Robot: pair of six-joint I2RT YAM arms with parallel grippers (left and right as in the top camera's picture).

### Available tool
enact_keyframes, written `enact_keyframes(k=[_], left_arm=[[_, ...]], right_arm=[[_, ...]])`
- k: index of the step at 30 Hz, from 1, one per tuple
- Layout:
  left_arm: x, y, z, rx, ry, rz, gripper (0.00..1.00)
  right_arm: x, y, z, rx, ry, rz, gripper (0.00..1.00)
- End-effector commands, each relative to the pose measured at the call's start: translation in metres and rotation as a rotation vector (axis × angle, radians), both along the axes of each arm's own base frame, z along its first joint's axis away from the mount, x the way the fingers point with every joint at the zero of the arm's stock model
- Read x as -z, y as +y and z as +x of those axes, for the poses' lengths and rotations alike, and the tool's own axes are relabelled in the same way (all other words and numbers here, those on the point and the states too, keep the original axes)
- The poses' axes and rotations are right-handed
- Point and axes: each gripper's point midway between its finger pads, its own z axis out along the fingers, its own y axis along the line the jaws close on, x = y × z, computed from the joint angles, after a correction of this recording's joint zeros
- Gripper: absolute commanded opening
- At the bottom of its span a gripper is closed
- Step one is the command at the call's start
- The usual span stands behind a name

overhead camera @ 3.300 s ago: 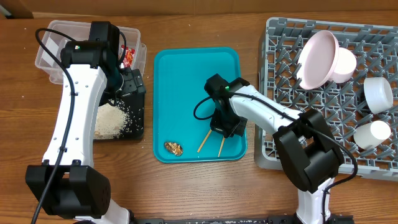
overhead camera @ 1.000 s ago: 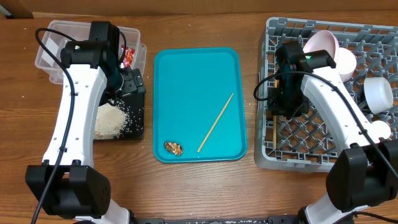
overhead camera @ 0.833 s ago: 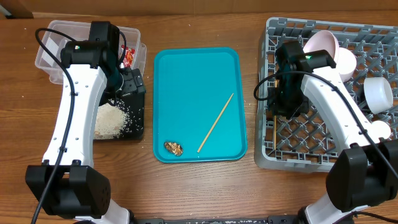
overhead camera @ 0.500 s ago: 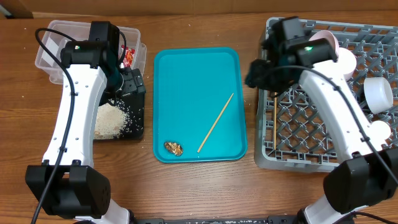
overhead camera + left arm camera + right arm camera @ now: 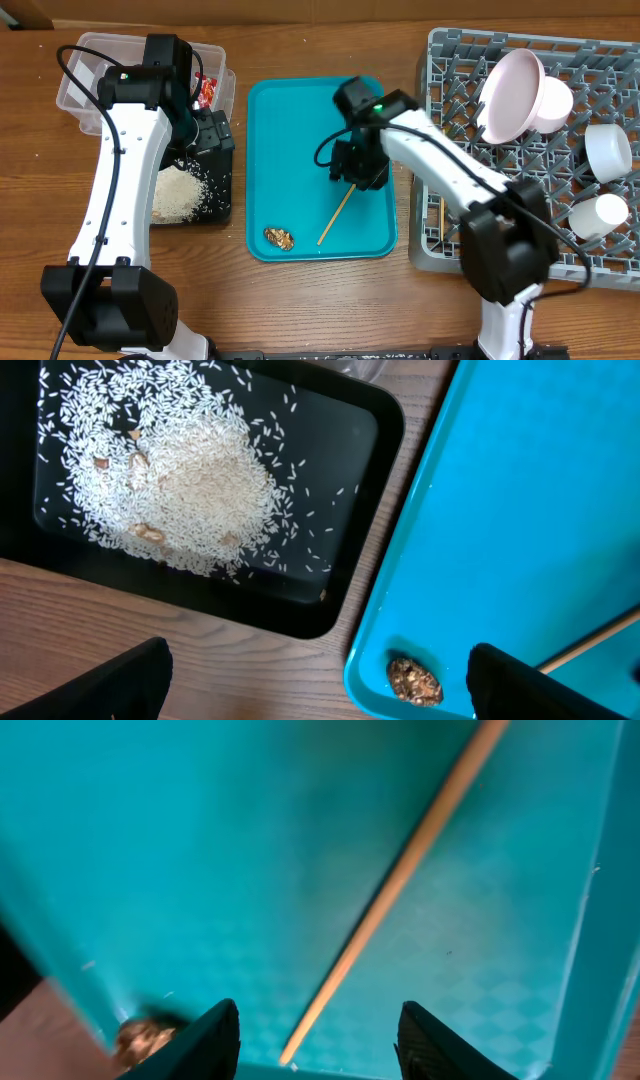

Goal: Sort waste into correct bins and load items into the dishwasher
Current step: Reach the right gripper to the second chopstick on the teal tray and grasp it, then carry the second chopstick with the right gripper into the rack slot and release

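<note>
- Plenty of the dish rack shows bare lattice along its left side (the plate and white bowls sit further right). Aim your drop there, beside the thin brown stick, which looks like a chopstick lying in the rack.
- Over the teal tray, your right tool hovers with its fingers apart and nothing gripped. The chopstick lies diagonally on the tray below, its lower end roughly between them.
- Turn the wrist so the fingers cross the chopstick squarely, and come down nearer its middle than its tip. Close slowly, since a thin round stick on a slick tray will probably roll or skid.
- Your left tool is spread wide and holds nothing, above the corner of the black tray where the rice lies.
- From overhead, the left arm covers much of the clear tub. Only a bit of red wrapper shows, and you can't make out any paper wad.
- The right arm hides the chopstick's upper end from overhead, and the wrist view crops it.
- The food scrap in the tray's near corner is only a blur in the right wrist view, so keep clear of it.
</note>
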Motion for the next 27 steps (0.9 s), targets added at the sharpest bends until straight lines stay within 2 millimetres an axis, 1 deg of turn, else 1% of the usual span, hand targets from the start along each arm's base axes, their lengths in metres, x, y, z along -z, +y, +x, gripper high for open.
enact_keyframes(k=[1,4,6,11,15,16,18,20,25,26,27], left_arm=[[-0.011,-0.002,0.002,-0.010,-0.035,-0.008,0.96],[-0.011,-0.002,0.002,-0.007,-0.035,-0.008,0.96],[-0.011,-0.002,0.003,-0.007,-0.035,-0.008,0.96],[-0.011,-0.002,0.002,-0.007,-0.035,-0.008,0.96],[-0.011,-0.002,0.002,-0.007,-0.032,-0.008,0.96],[-0.011,-0.002,0.002,-0.007,-0.033,-0.008,0.96],[-0.011,-0.002,0.002,-0.007,-0.033,-0.008,0.96],[-0.011,-0.002,0.002,-0.007,-0.032,-0.008,0.96],[-0.011,-0.002,0.002,-0.007,-0.033,-0.008,0.96],[-0.011,-0.002,0.002,-0.007,-0.032,-0.008,0.96],[-0.011,-0.002,0.002,-0.007,-0.032,-0.008,0.96]], right_arm=[[0.020,-0.001,-0.006,0.088,0.064,-0.047,0.53],[0.034,-0.001,-0.009,0.085,0.093,-0.068,0.53],[0.040,-0.001,-0.011,0.084,0.107,-0.078,0.48],[0.049,-0.005,-0.012,0.108,0.123,-0.108,0.43],[0.061,-0.010,-0.014,0.105,0.137,-0.145,0.39],[0.066,-0.011,-0.016,0.105,0.149,-0.153,0.37],[0.072,-0.012,-0.018,0.105,0.166,-0.165,0.29],[0.075,-0.013,-0.020,0.104,0.174,-0.170,0.23],[0.077,-0.014,-0.021,0.104,0.183,-0.176,0.18],[0.077,-0.013,-0.021,0.103,0.185,-0.173,0.12],[0.077,-0.014,-0.022,0.100,0.188,-0.174,0.10]])
